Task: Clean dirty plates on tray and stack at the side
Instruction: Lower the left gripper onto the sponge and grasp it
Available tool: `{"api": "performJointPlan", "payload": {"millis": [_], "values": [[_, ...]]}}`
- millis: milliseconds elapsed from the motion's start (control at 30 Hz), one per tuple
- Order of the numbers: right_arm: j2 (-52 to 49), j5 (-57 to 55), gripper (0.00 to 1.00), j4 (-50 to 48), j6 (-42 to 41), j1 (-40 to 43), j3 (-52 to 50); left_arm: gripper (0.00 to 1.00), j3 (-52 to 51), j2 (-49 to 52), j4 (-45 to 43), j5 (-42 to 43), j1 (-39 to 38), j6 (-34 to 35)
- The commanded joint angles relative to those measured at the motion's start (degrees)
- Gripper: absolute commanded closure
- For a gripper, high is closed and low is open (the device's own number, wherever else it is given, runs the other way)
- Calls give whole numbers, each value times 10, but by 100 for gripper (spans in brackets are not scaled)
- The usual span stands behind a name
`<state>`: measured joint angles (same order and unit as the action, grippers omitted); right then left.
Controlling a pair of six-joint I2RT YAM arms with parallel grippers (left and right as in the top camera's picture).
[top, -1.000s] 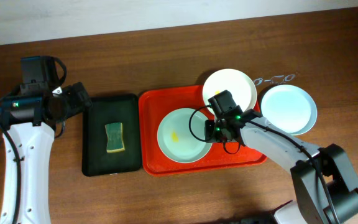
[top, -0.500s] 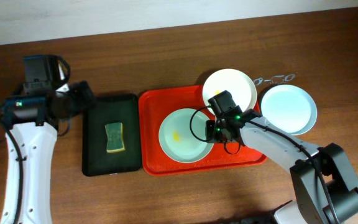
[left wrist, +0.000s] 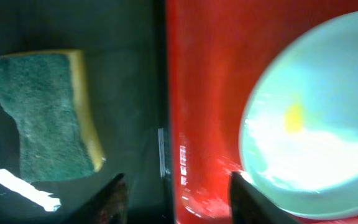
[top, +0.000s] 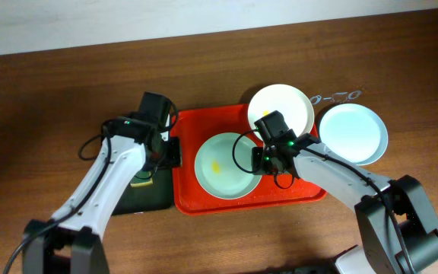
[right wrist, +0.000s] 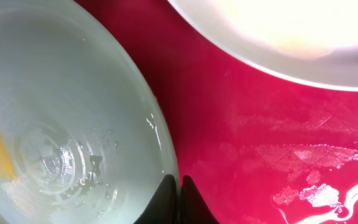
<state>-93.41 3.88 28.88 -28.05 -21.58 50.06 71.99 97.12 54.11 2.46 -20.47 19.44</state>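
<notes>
The red tray (top: pixel 303 189) holds the pale green plate (top: pixel 226 165), which has a yellow smear (top: pixel 215 167). The white plate (top: pixel 280 109) rests on the tray's far right corner. The pale blue plate (top: pixel 352 133) sits on the table right of the tray. My right gripper (top: pixel 261 160) is shut on the green plate's right rim, as the right wrist view (right wrist: pixel 179 198) shows. My left gripper (top: pixel 170 152) is open and empty over the seam between the black tray and the red tray (left wrist: pixel 204 93); its fingers (left wrist: pixel 178 202) straddle that seam, left of the green plate (left wrist: pixel 316 130).
A black tray (top: pixel 128 204) lies left of the red tray, mostly under my left arm. It holds a green and yellow sponge (left wrist: pixel 42 118). A small clear object (top: pixel 337 97) lies on the table behind the blue plate.
My left arm has swung from the far left of the table to the seam between the black and red trays. The right arm and the plates have not moved.
</notes>
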Motion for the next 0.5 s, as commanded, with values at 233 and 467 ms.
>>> {"api": "performJointPlan", "payload": {"millis": [233, 467], "values": [[-4, -16, 96, 2, 1, -5, 2, 31, -7, 45, -4, -77, 96, -49], [-4, -16, 96, 3, 2, -5, 2, 36, -7, 77, -30, -99, 101, -56]]}}
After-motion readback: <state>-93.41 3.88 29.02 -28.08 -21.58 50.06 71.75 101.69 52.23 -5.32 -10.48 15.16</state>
